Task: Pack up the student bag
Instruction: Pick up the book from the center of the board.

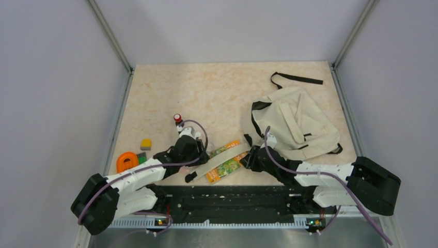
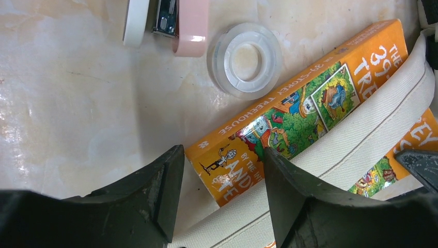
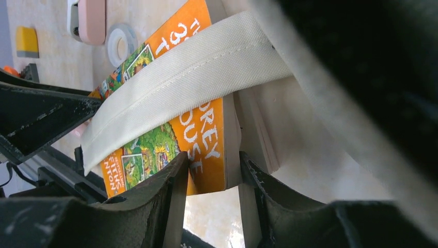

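Observation:
The cream-beige student bag (image 1: 297,121) lies flat at the right of the table. One of its long beige straps (image 1: 217,164) runs across an orange picture-cover book (image 1: 225,161) near the front edge. My left gripper (image 1: 200,155) is open at the book's left end. In the left wrist view its jaws (image 2: 223,152) straddle the book's corner (image 2: 289,108), with the strap (image 2: 361,134) lying over it. My right gripper (image 1: 248,157) is at the book's right end. In the right wrist view its jaws (image 3: 214,157) are closing across the thickness of the book (image 3: 206,150), under the strap (image 3: 196,72).
A clear tape roll (image 2: 244,60) and a pink-and-white stapler (image 2: 178,23) lie just beyond the book. A red-capped item (image 1: 177,119), a yellow block (image 1: 146,144) and an orange tool (image 1: 126,161) sit at the left. A black strap (image 1: 297,78) trails behind the bag. Walls enclose three sides.

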`<action>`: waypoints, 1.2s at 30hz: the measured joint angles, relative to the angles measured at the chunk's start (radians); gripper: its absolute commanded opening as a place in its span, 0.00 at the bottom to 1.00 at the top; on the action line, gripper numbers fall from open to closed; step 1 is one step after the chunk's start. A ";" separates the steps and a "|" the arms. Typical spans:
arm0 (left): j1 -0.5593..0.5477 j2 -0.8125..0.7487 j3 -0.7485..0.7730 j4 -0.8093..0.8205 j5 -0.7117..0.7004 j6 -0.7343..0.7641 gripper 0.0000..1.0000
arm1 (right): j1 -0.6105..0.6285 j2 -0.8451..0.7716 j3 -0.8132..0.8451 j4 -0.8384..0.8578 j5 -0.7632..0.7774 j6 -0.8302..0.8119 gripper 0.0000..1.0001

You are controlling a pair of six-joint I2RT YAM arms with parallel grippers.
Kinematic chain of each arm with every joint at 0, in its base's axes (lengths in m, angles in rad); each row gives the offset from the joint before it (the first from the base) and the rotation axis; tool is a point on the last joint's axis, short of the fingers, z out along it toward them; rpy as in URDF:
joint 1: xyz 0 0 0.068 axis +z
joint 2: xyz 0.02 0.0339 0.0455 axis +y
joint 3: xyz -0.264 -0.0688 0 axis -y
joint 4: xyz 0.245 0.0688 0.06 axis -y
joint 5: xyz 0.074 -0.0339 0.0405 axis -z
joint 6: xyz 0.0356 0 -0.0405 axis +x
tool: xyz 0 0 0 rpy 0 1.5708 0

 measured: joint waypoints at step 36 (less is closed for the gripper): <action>0.000 -0.346 0.607 -0.367 0.174 0.255 0.95 | -0.031 -0.275 0.597 -0.447 -0.363 -0.506 0.00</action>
